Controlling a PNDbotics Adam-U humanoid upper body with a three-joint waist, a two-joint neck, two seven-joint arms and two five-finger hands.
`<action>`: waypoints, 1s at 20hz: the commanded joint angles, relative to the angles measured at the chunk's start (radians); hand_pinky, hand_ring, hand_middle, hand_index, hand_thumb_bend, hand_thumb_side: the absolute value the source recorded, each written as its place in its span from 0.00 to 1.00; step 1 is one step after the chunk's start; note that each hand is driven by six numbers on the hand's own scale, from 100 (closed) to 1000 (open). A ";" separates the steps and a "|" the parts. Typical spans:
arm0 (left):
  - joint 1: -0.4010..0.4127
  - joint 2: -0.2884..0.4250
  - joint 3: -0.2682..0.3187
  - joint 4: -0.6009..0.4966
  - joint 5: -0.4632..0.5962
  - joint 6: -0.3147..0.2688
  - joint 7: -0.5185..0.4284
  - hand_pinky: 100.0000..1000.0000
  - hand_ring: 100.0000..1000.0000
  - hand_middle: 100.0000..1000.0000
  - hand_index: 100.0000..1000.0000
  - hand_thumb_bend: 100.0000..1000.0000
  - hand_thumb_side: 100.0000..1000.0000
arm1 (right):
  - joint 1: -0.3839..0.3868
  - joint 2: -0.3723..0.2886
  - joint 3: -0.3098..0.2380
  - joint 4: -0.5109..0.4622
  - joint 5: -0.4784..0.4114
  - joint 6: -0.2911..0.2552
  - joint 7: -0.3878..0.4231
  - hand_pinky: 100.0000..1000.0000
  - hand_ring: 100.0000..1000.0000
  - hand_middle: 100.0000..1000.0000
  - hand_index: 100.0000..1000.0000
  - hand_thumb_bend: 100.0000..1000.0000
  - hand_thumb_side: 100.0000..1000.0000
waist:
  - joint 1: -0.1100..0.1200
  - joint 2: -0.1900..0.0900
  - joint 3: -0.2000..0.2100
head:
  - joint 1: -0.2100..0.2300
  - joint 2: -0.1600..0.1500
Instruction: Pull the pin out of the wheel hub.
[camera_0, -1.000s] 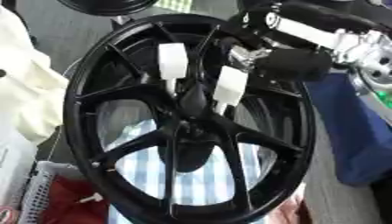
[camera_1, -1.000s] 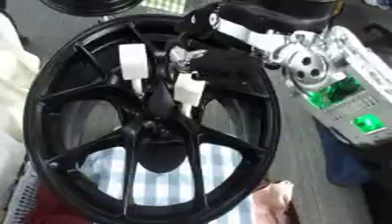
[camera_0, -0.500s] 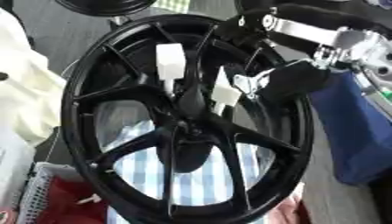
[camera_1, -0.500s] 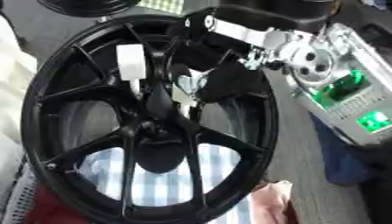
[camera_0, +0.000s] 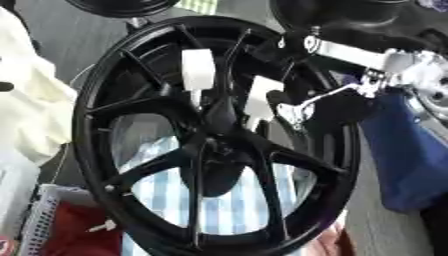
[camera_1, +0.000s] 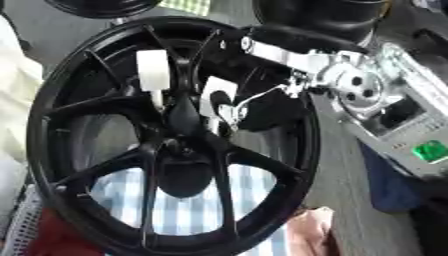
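- Since the frame a second earlier, the right hand (camera_0: 302, 107) had moved a little down and sideways beside the hub, ending right against the right-hand white pin (camera_0: 260, 98).
- The wheel itself, black with branching spokes, had kept its place, tilted and filling most of both views.
- Two white, block-headed pins stood in the hub (camera_0: 219, 120): the left pin (camera_0: 198, 70) just far-left of centre, the other just to its right and a little nearer.
- Each pin's head rose clear of the spokes while its thin stem ran down into the dark hub.
- The right hand's dark fingers (camera_1: 229, 111) were curled at the right pin's near-right edge; whether they actually pinched it or only touched it could not be told.
- The right arm (camera_1: 346, 87) came in from the upper right, silver at the wrist joint, with a small green light (camera_1: 429, 150) on a grey housing in the right eye view.
- The left hand showed in neither view.
- Under the wheel lay a blue and white checked cloth (camera_0: 227, 210), visible between the near spokes.
- A pale cream cloth (camera_0: 26, 110) lay at the left, a white basket (camera_0: 39, 225) with something red inside at the near left corner.
- A dark blue cloth (camera_0: 407, 155) lay at the right of the wheel.
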 joint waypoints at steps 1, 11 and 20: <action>-0.005 0.015 0.008 -0.022 -0.004 0.003 0.003 0.57 0.79 0.55 0.70 0.01 0.83 | -0.010 -0.026 -0.002 -0.013 0.021 0.018 0.047 0.90 0.89 0.86 0.91 0.00 0.17 | 0.005 -0.019 0.000 | 0.003 0.001; -0.007 0.014 0.006 -0.022 -0.006 0.005 0.000 0.57 0.79 0.55 0.70 0.01 0.83 | -0.001 -0.028 0.002 -0.013 0.079 0.024 0.064 0.91 0.91 0.87 0.93 0.00 0.35 | 0.001 -0.010 0.002 | -0.004 -0.001; -0.008 0.013 0.006 -0.022 -0.008 0.005 -0.001 0.57 0.79 0.55 0.69 0.01 0.84 | 0.007 -0.024 0.002 -0.013 0.080 0.047 0.057 0.90 0.90 0.84 0.91 0.00 0.57 | -0.003 0.001 0.002 | -0.010 -0.007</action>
